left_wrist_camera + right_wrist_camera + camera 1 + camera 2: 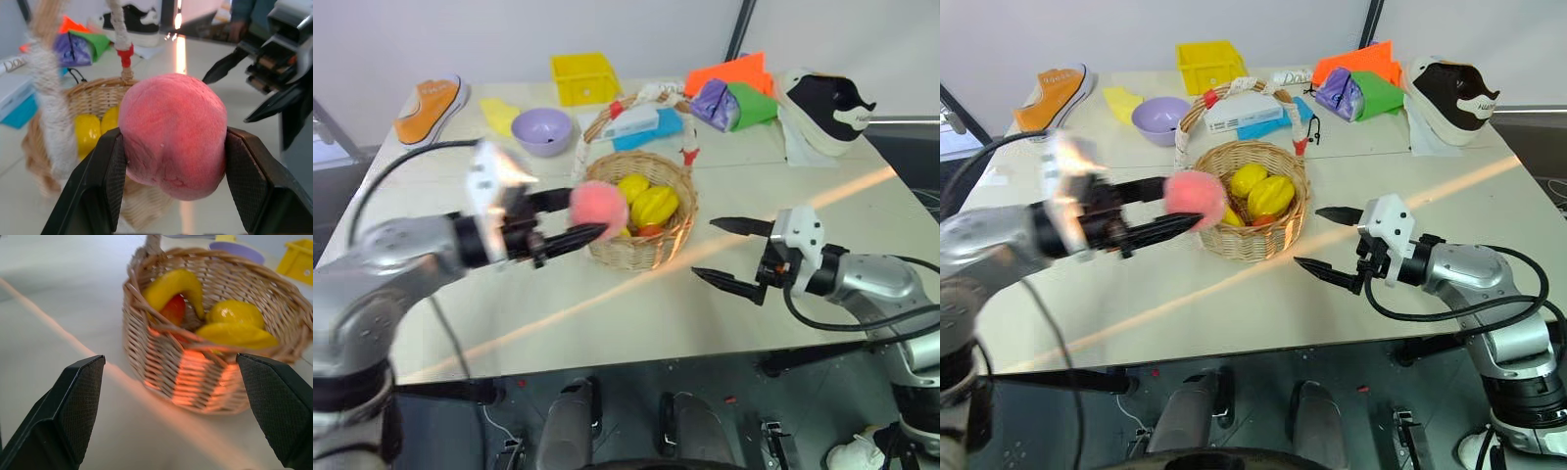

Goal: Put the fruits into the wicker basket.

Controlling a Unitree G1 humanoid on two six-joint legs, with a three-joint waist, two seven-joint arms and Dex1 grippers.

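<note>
Head camera first: the left pincer (576,217) is clamped on the pink peach (599,209), holding it up off the tabletop (636,304) right at the near-left rim of the wicker basket (641,250). The peach isn't over the opening yet, so I'd carry it a bit further past the pincer tips, toward the middle of the basket, before letting go. Watch the tall wrapped handle (1234,93), which arches just beyond the pincer. Come in under or beside the arch, not into it. The right pincer (1330,242) hangs with its fingers wide apart and nothing in them, on the other side of the basket, close to the wall but not touching.

Left wrist view: both pads sit squarely on the sides of the peach, so the grip looks solid. The basket is straight ahead behind the fruit, one handle post very close beside it. A low, gentle release should stop it bouncing out.

Right wrist view: between the spread fingers you look straight at the basket. Inside it are a yellow banana (172,286), a starfruit (234,335), another yellow fruit behind it, and the red-orange mango-like fruit (172,309) tucked under the banana. It's pretty full, so aim for the gap nearest the left pincer.
</note>
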